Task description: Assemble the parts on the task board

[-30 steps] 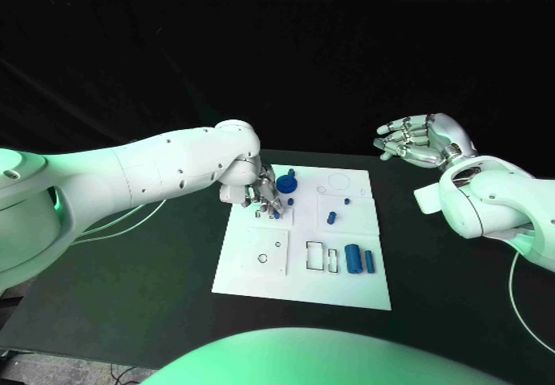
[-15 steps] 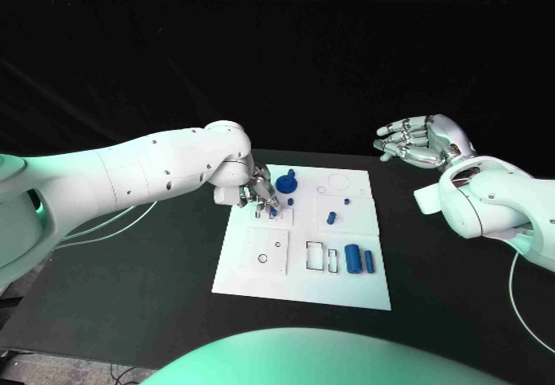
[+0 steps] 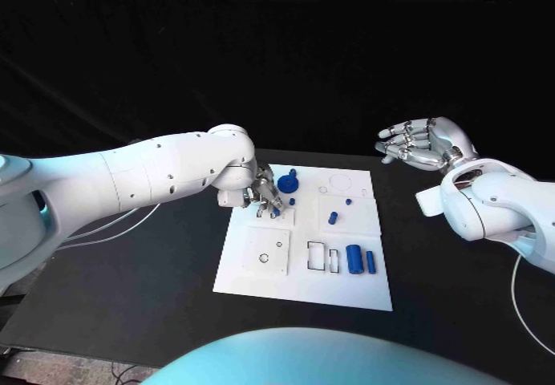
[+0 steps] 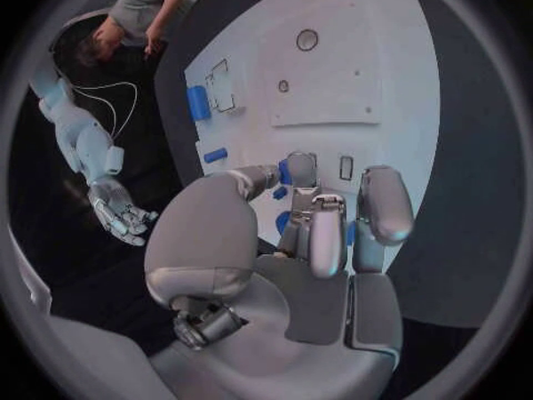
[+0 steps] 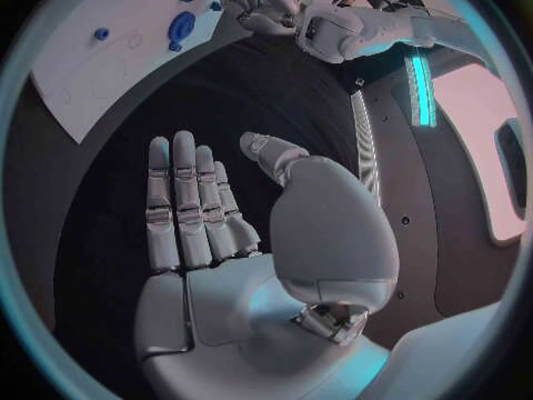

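A black table (image 3: 139, 281) is filling the foreground under a dark backdrop, and the white task board (image 3: 303, 277) is lying in its middle. On the board, the parts are sitting in two clusters: a round blue piece (image 3: 285, 183) with a few small blue bits beside it near the far left corner, a short blue peg (image 3: 332, 216) toward the middle, and two blue cylinders (image 3: 360, 259) lying side by side near the right edge, next to some outlined slots.

The left hand (image 3: 257, 195) is reaching down over the far left part of the board, its fingertips (image 4: 302, 171) pointing at the small pieces just beside the round one. Whether it is already pinching something I cannot tell; blue is showing between the fingers in the left wrist view, but the contact is hidden.

The right hand (image 3: 423, 143) is hovering above the table off the board's far right corner, palm open, fingers apart, holding nothing.

To do this step well, the left hand should probably be lining up the small blue piece at its fingertips with the slot under it, keeping the neighbouring bits undisturbed, and lowering it in.
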`<state>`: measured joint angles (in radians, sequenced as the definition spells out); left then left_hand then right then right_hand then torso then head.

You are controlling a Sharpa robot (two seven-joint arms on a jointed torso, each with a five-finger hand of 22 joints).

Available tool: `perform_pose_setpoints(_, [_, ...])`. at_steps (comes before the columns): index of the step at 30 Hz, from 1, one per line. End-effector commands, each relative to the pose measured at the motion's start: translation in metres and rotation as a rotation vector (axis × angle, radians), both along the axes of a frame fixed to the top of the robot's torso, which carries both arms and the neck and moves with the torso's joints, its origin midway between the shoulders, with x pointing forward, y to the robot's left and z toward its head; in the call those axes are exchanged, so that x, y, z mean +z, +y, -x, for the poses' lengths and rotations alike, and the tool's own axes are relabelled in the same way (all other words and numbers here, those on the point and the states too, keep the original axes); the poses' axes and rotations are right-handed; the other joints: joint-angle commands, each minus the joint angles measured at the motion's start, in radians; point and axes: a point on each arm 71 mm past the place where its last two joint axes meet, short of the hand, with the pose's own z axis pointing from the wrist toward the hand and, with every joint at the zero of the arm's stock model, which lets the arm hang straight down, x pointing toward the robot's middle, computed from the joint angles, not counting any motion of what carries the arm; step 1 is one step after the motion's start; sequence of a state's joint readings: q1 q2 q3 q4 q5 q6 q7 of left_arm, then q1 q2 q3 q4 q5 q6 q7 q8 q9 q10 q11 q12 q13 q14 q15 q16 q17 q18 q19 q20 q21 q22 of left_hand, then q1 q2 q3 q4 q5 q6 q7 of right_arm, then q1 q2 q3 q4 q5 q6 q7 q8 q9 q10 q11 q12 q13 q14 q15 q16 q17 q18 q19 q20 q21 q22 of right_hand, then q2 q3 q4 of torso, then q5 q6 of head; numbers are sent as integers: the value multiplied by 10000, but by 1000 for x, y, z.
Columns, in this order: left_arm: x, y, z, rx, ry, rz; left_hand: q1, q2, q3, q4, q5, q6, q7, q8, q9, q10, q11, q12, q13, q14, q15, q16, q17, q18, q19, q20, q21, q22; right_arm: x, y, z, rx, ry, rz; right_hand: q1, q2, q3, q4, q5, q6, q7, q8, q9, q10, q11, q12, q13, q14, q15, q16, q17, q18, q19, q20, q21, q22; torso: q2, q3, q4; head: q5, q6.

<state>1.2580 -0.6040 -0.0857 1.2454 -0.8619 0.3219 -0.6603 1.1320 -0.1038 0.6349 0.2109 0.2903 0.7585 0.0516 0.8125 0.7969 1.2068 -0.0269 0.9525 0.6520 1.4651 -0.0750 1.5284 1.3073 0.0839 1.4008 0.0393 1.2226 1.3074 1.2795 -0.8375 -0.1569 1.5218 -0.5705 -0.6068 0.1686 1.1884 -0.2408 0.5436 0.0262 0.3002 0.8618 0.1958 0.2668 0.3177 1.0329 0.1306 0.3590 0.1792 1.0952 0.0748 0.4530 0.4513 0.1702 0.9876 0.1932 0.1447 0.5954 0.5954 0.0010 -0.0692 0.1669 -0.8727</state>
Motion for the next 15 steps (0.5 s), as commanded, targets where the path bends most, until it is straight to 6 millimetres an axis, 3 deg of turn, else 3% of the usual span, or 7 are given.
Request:
perform_pose_setpoints(1, [0,-2,-1,-249,-291,-202,-160,-1,1965,-1991,296,124,1,57,54,86,14,61,12,880,-80,-6,1729,-46,6,-99,-23,939,-1,2,0,191,48,53,-124,8,3,-37,32,40,-8,28,-7,49,10,-61,-8,46,37,-31,17,116,49,1,-64,-9,12,4,-15,16,1])
perform_pose_setpoints(15, [-2,2,-2,-386,-324,-644,-255,-20,1995,-2092,656,217,-25,90,99,179,1,148,130,876,-91,-16,1705,-46,9,-110,-24,961,-1,2,0,196,59,57,-145,15,-4,-34,35,37,-5,28,-7,52,13,-71,-17,45,41,-48,23,116,48,4,-75,-25,14,6,-1,13,1])
